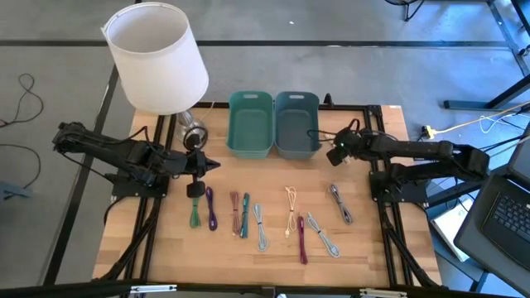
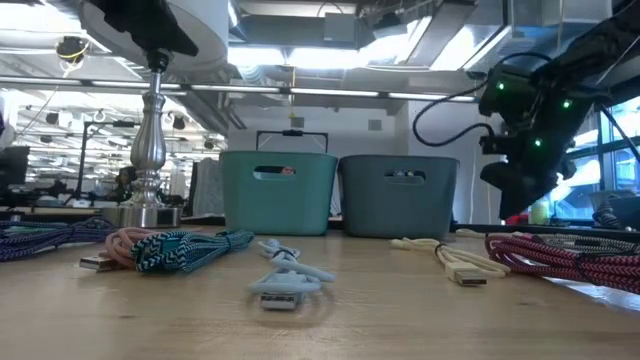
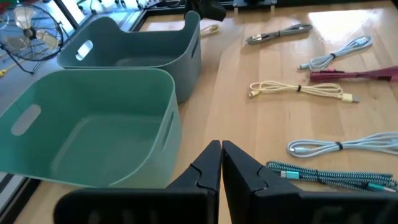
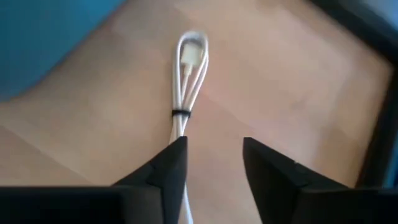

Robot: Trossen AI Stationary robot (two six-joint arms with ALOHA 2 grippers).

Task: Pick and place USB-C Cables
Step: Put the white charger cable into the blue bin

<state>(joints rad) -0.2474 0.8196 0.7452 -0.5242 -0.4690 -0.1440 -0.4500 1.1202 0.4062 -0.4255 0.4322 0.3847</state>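
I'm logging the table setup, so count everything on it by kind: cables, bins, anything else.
Folded cables in the row: 9
White cable lying apart: 1
Bins: 2
Lamp: 1
Total: 13
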